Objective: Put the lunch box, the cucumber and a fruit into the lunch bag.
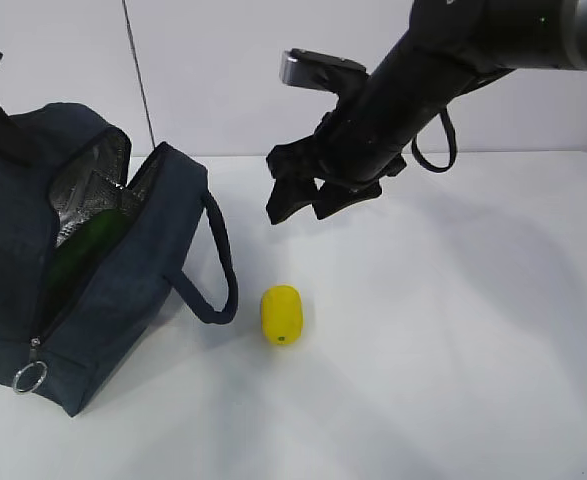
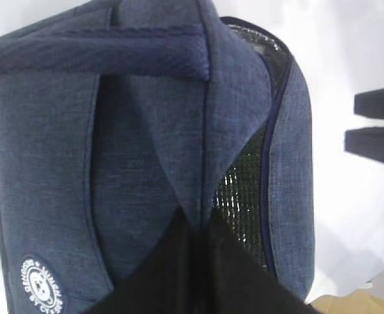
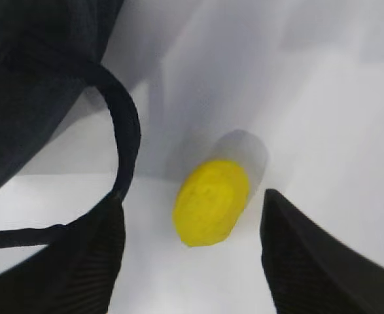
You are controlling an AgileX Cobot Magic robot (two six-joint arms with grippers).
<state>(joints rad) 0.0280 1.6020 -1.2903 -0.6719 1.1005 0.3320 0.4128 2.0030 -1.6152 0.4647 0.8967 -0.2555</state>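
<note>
The dark navy lunch bag (image 1: 123, 270) stands open at the left, its silver lining showing. The dark green cucumber (image 1: 85, 250) lies inside it. The lunch box is hidden. The small yellow fruit (image 1: 281, 314) lies on the table just right of the bag's loop handle (image 1: 218, 270). My left gripper (image 1: 13, 140) is shut on the bag's far top edge; in the left wrist view (image 2: 198, 226) its jaws pinch the navy fabric (image 2: 146, 131). My right gripper (image 1: 308, 205) hangs open and empty above the fruit. In the right wrist view (image 3: 192, 216) the fruit (image 3: 211, 203) lies just ahead of the spread fingers.
The white table (image 1: 453, 330) extends to the right and front of the fruit. The bag's silver ring pull (image 1: 29, 378) hangs at its near corner. The bag's handle (image 3: 123, 137) curves beside my right gripper's left finger (image 3: 80, 261).
</note>
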